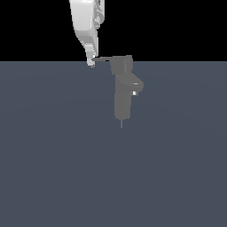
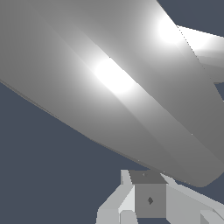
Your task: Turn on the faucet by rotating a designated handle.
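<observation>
The faucet (image 1: pixel 122 95) stands near the middle of the exterior view on a flat dark blue-grey floor (image 1: pixel 53 168), an upright matte grey column with a stubby spout (image 1: pixel 136 85) on the exterior view's right and a thin pin (image 1: pixel 121 123) beneath. The handle (image 1: pixel 103 58), a thin flat lever bar, projects from the blocky cap (image 1: pixel 122 64) toward the exterior view's left.

The white gripper (image 1: pixel 91 62) comes down from above and meets the lever's free tip; contact looks likely but cannot be confirmed at this resolution. In the wrist view a broad grey shape, probably the robot's own arm, fills the frame just beyond the fingers (image 2: pixel 114 205). How far the fingers are parted, and whether they hold anything, cannot be determined from either view.

Judged step: engagement with the lever end, rotation not evidently begun. The next move calls for a sideways push on the tip along an arc about the column axis, keeping contact as the bar swings. Risk: the finger slipping off the thin tip.
</observation>
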`<state>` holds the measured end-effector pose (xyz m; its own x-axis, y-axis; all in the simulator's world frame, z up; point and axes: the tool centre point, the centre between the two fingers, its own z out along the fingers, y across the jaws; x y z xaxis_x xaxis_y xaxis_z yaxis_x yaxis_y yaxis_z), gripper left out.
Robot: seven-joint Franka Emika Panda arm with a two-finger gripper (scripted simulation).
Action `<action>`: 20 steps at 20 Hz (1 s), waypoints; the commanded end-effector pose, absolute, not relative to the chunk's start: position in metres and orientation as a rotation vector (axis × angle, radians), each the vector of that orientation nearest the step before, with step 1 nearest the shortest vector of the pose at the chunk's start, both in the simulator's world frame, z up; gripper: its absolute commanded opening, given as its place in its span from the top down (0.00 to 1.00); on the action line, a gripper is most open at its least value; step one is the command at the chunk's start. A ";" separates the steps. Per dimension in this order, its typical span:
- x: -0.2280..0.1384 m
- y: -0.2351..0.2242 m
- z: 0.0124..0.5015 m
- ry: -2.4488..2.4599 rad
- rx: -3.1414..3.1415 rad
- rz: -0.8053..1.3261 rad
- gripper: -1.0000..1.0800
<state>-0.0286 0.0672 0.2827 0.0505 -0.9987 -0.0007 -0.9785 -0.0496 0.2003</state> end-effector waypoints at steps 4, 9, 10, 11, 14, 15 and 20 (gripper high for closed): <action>-0.043 0.046 0.289 -2.072 2.156 -0.207 1.00; -0.056 0.034 0.292 -2.072 2.156 -0.207 1.00; -0.058 0.032 0.293 -2.072 2.157 -0.207 1.00; -0.061 0.029 0.293 -2.072 2.157 -0.207 1.00; -0.069 0.021 0.296 -2.073 2.158 -0.207 1.00; -0.071 0.019 0.296 -2.073 2.158 -0.207 1.00; -0.076 0.016 0.293 -2.054 2.165 -0.212 1.00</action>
<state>-0.0763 0.0230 0.2926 0.0572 -0.9984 -0.0017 -0.9771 -0.0563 0.2053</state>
